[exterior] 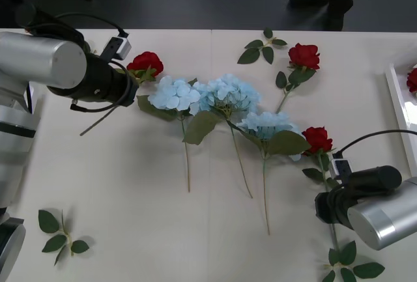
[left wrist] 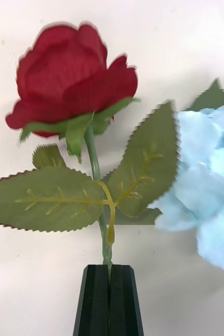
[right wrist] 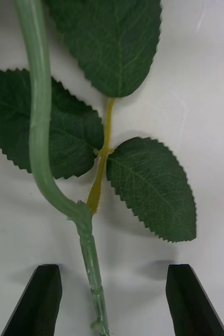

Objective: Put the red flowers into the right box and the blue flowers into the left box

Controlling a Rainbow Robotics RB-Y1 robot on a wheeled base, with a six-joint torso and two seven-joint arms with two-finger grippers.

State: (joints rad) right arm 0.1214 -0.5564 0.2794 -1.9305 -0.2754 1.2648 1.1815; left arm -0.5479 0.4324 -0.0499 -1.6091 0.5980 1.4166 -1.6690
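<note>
Red first: at upper left of the front view the left gripper (left wrist: 110,294) is pinched tight on the thin stem of a rose (exterior: 144,62), fingers (left wrist: 96,299) pressed together w/ the stem caught between them, bloom upright in the left wrist view and a blue flower (left wrist: 211,205) just beside it. Judgement: that rose belongs in the right box (exterior: 399,109), a white rim at the right edge of the frame w/ a red bloom already inside, so the carry runs across the whole table; best lifted high enough that the leaves clear the blue flowers (exterior: 225,103) lying mid-frame, since a snagged leaf could drag them. Grip is high on the stem, so the tail may swing; slow travel advised. Further right, one rose (exterior: 303,56) lies upper centre-right, untouched, near a loose leaf sprig (exterior: 260,49). At lower right the right gripper (right wrist: 112,299) sits over the stem (right wrist: 88,252) of another rose (exterior: 316,139), black fingers (right wrist: 38,299) spread apart either side, not yet closed. Judgement: stem runs off-centre, nearer one finger, so it should centre, then close below the leaf joint, not on the leaves. The left box can't be made out.
</note>
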